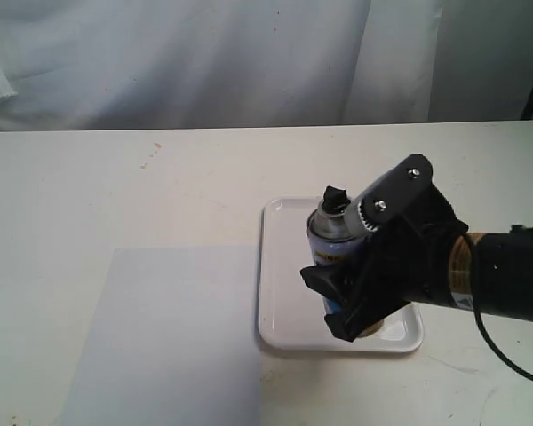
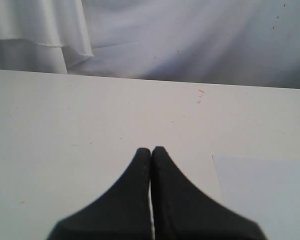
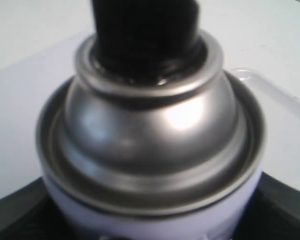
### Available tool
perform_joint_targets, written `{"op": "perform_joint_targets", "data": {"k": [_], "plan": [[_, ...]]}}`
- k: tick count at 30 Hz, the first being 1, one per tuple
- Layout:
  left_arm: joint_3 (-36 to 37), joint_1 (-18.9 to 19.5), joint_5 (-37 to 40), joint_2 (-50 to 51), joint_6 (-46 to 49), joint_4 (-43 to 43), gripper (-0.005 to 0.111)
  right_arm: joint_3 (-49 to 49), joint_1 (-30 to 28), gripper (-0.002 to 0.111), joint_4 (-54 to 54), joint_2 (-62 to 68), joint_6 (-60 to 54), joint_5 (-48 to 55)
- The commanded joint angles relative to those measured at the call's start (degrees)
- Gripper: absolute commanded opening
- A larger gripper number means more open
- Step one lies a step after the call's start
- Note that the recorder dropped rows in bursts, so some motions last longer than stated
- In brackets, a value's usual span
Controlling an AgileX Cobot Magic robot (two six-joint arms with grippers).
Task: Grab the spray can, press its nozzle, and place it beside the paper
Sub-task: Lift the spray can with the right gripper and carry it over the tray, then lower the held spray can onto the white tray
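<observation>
The spray can stands upright over the white tray, its silver domed top and black nozzle showing. My right gripper comes in from the right and is shut on the can's white body; its black fingers hug both sides of the spray can below the nozzle. The arm hides the can's base. The pale bluish paper lies flat to the left of the tray. Away from both, my left gripper is shut on nothing above bare table, a corner of the paper beside it.
The glossy white tray sits right of the paper, nearly touching its edge. A white curtain hangs behind the table's far edge. A small orange mark is on the tabletop at the back left.
</observation>
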Motion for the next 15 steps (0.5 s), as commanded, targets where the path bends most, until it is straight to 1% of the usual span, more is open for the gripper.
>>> {"op": "perform_joint_targets", "data": {"k": [1,5,13,15], "plan": [[0.3,0.0,-0.4,-0.3,0.0,0.0,0.0,-5.1,3.6,0.0,0.2,-0.7,0.3,12.4],[0.3,0.0,-0.4,-0.3,0.0,0.0,0.0,-7.8,5.5,0.0,-0.1,-0.7,-2.8,17.4],[0.3,0.0,-0.4,-0.3,0.0,0.0,0.0,-8.3,7.0,0.0,-0.2,0.8,-18.6,21.7],[0.3,0.0,-0.4,-0.3,0.0,0.0,0.0,-8.9,7.0,0.0,-0.2,2.5,-20.8,23.6]]}}
